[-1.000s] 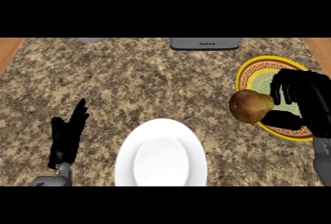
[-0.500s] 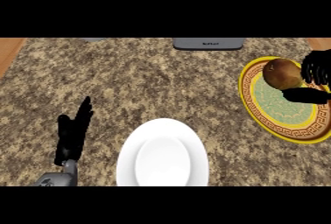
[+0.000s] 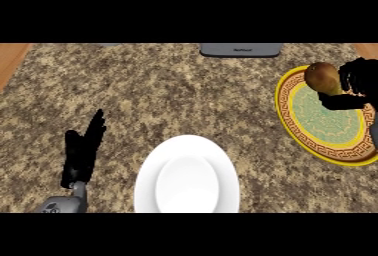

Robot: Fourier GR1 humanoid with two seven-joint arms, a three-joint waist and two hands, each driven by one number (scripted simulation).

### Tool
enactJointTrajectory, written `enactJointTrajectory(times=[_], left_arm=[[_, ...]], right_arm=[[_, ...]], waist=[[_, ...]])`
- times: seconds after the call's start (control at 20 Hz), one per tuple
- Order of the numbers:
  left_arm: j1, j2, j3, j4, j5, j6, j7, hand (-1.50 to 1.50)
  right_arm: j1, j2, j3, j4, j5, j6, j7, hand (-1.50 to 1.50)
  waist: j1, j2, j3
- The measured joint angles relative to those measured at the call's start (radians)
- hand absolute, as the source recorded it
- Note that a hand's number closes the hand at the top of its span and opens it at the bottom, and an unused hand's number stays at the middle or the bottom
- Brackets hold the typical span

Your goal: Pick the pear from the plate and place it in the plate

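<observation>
**A:** Holding the pear (image 3: 322, 77), were you?

**B:** Yes. My right robot hand (image 3: 356, 82) was at the right edge of the head view, fingers and thumb curled round the pear from its right side. Clamped on it.

**A:** Where exactly was the pear?

**B:** Over the upper left rim of the patterned plate (image 3: 295, 127), the yellow one with the green centre. Brown-green fruit, rounded end toward upper left. Couldn't tell from that view whether it touched the rim or sat above it.

**A:** And the other plate?

**B:** White plate (image 3: 187, 175) sat low in the middle of the bench (image 3: 170, 90), well apart from the patterned one, down and to the left of it. Bottom edge of it ran out of view.

**A:** Left side?

**B:** My left robot hand (image 3: 81, 150) was at the lower left, just beside the white plate but not touching it. Fingers straight and pointing up the view, close together, nothing in them. Grey forearm (image 3: 63, 204) came in from the lower edge under it.

**A:** Anything else on the bench?

**B:** Grey object (image 3: 241, 49) at the top edge, centre-right, cut off by the view. Couldn't tell what it was. Speckled stone top ran across the view, with a strip of wood (image 3: 11, 62) at the upper left corner.
</observation>
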Motion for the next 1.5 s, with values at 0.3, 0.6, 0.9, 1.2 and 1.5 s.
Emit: enactJointTrajectory(times=[0.3,0.6,0.9,1.2,1.5], left_arm=[[0.01,-0.001,-0.007,-0.036,-0.003,-0.007,0.025,0.0],[0.025,-0.004,-0.004,-0.038,-0.008,-0.011,0.009,0.0],[0.038,-0.007,0.002,-0.037,-0.008,-0.011,0.006,0.0],[0.02,0.001,0.018,-0.03,-0.001,-0.015,0.018,0.0],[0.004,-0.011,0.016,-0.02,-0.006,-0.016,0.021,0.0]], right_arm=[[-0.062,-0.016,0.007,0.235,0.0,0.118,-0.099,-1.5],[-0.126,-0.039,0.004,0.441,0.015,0.197,-0.252,-1.5],[-0.149,-0.031,-0.109,0.484,-0.121,0.254,-0.449,-1.5],[-0.162,-0.047,-0.298,0.546,-0.336,0.373,-0.535,-1.5],[-0.16,-0.103,-0.367,0.654,-0.413,0.504,-0.612,-1.5]], waist=[[0.007,0.002,0.0],[0.007,0.002,0.001],[-0.004,-0.001,0.001],[-0.012,-0.001,0.001],[-0.003,0.002,0.001]])
